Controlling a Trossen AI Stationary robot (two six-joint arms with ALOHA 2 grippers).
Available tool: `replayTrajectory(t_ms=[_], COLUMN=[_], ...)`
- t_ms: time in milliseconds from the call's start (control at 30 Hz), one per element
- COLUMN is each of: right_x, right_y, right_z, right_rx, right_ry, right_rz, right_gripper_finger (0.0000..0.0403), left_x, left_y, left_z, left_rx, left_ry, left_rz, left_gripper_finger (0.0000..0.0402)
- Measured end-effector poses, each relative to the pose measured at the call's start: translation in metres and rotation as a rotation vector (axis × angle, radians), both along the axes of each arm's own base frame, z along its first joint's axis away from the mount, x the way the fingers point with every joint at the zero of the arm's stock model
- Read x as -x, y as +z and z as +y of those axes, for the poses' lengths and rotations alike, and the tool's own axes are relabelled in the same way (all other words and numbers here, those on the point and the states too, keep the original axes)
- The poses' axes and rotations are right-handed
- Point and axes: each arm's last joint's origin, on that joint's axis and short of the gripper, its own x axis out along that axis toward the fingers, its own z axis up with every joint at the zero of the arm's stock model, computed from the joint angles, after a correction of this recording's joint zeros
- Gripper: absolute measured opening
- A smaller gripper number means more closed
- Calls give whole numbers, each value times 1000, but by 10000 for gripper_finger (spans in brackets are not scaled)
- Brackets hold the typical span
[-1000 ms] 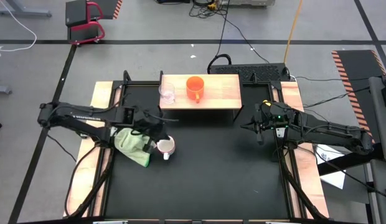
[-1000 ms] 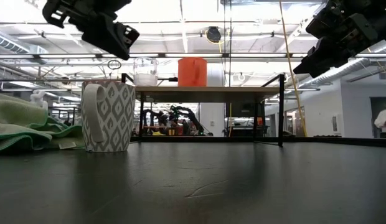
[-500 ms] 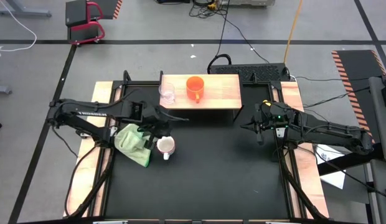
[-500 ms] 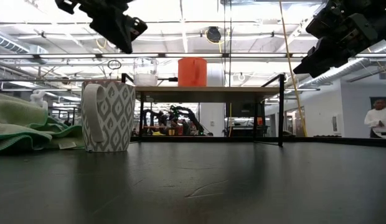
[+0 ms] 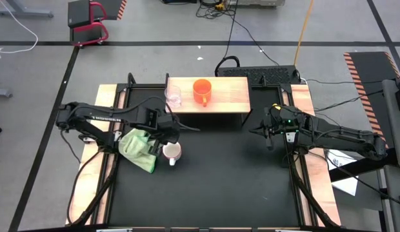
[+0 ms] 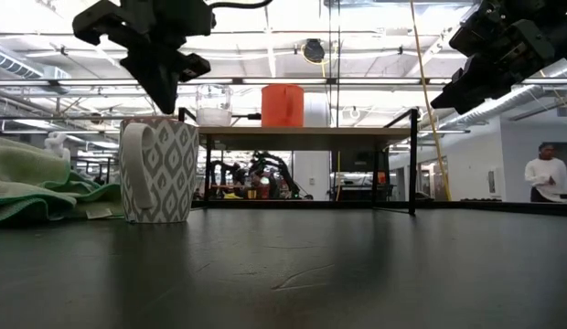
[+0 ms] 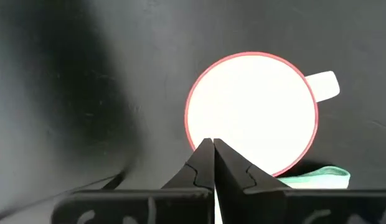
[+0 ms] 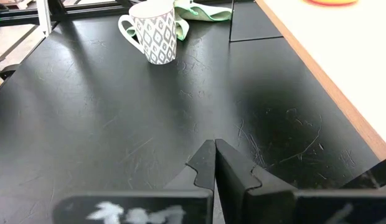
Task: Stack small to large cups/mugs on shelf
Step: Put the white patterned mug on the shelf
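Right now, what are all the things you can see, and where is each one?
White mug: one, white with a grey pattern, on the black table, beside the cloth.
Orange mug: one, orange, on the shelf.
Glass cup: one, clear, on the shelf's left end.
Shelf: one, light wood top, black legs, at the table's back.
Green cloth: one, green, left of the white mug.
Table: one, black.
Person: one, white top, far off in the room.
Left hand: shut, just above the white mug.
Right hand: shut, waiting over the table's right side.
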Motion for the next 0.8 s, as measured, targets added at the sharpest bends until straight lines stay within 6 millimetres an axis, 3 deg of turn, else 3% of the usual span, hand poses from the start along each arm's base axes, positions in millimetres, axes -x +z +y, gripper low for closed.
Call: replayTrajectory(t_ms=[333,800], right_x=[0,0], right_y=[0,0], right_z=[0,0], right_rx=[0,0], right_ry=[0,0], right_rz=[0,0], right_gripper_finger=[0,0], left_x=[1,0], left_y=[3,2], left_z=[1,6], left_rx=[-2,120], left_ry=[55,96], left_rz=[-17,-12], left_gripper_finger=[35,131])
